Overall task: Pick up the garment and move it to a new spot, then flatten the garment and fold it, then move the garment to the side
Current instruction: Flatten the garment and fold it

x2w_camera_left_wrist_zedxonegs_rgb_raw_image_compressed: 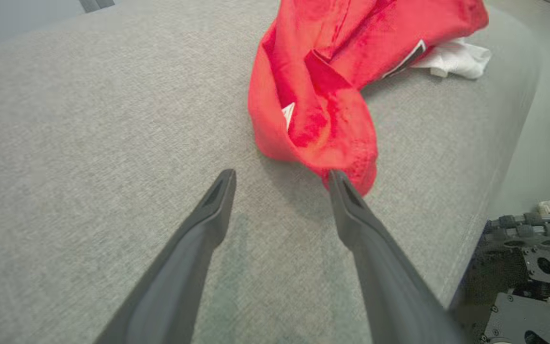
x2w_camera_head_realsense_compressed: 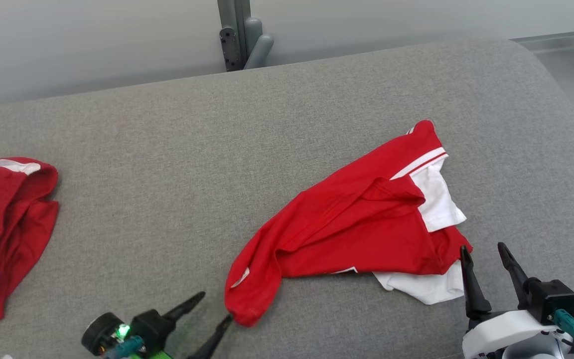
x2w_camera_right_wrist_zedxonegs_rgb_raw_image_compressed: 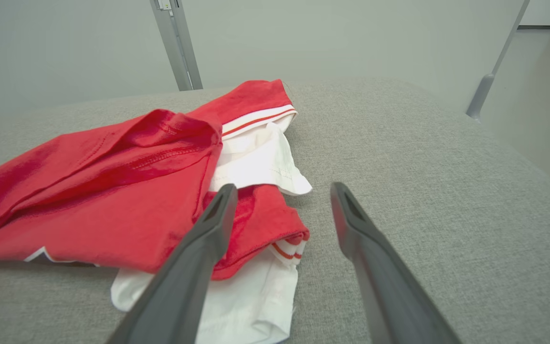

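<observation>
Both spread wide and empty, left gripper [x2w_camera_head_realsense_compressed: 215,305] and right gripper [x2w_camera_head_realsense_compressed: 482,246] flank the crumpled garment [x2w_camera_head_realsense_compressed: 347,224].

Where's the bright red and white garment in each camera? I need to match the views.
Head view: the garment lies right of centre, in the lower half.
Left wrist view: the garment runs from top centre to top right, its hem hanging down toward the middle.
Right wrist view: the garment spans the left half, from the left edge to the centre.
Shared landmark: the white fabric sticking out from under the red.
</observation>
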